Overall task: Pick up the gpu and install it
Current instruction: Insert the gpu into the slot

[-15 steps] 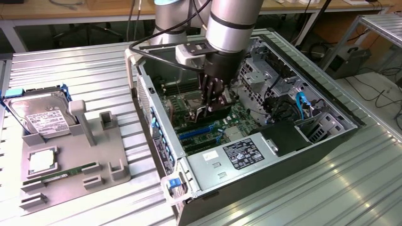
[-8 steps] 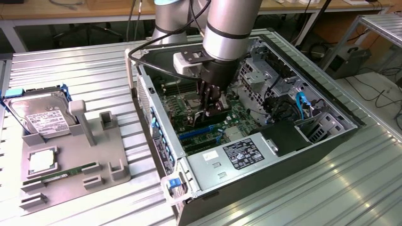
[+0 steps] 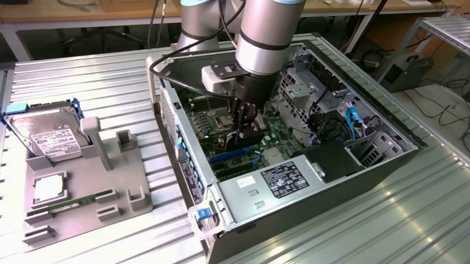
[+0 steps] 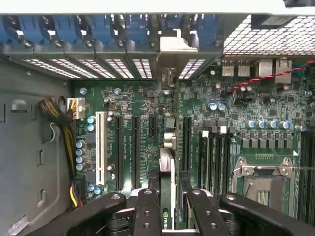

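While reaching down into the open computer case (image 3: 331,217), hovering over the motherboard (image 4: 142,98) with the pick-up evidently done and the install underway. Gripping the gpu (image 4: 167,164) edge-on in the gripper (image 4: 167,199), clamping tight on both faces of the card. Holding it standing over the row of long black expansion slots (image 4: 120,152), apparently lining up between 2 of them, with the silver bracket (image 4: 172,43) close against the rear openings of the case. Judging the seating as not yet finished, or at least not confirmed. Losing the card's lower edge and contacts behind its own body in the wrist view, so failing to tell whether touching 1 slot or hanging just above. Struggling, in the exterior view, to separate the dark card from the gripper against the board.
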`<state>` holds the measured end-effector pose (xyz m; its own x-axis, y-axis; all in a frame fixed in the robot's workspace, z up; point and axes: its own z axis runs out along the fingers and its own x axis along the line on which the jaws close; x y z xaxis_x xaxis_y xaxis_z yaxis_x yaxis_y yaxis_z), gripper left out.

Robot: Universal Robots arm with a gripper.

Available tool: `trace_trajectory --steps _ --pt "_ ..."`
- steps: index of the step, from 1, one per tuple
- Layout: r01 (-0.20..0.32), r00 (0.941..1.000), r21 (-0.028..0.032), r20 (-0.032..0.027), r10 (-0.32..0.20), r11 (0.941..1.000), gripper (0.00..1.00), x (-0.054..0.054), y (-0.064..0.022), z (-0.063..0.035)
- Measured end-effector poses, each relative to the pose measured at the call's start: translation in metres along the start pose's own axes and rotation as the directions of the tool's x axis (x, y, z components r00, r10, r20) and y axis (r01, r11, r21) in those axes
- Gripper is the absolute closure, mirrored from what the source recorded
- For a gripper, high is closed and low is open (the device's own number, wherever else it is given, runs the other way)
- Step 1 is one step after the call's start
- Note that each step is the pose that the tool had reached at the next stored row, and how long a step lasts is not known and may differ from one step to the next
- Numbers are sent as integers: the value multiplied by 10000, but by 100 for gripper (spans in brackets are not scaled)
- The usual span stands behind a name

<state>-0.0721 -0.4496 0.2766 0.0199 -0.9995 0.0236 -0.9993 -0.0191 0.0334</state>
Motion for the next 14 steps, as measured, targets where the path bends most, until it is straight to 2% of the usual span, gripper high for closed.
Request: trace_trajectory --steps 9,14 --pt "-54 10000 0 15 54 10000 74 -16 -2 32" --pt "-88 10000 -39 22 88 10000 74 -18 12 89"
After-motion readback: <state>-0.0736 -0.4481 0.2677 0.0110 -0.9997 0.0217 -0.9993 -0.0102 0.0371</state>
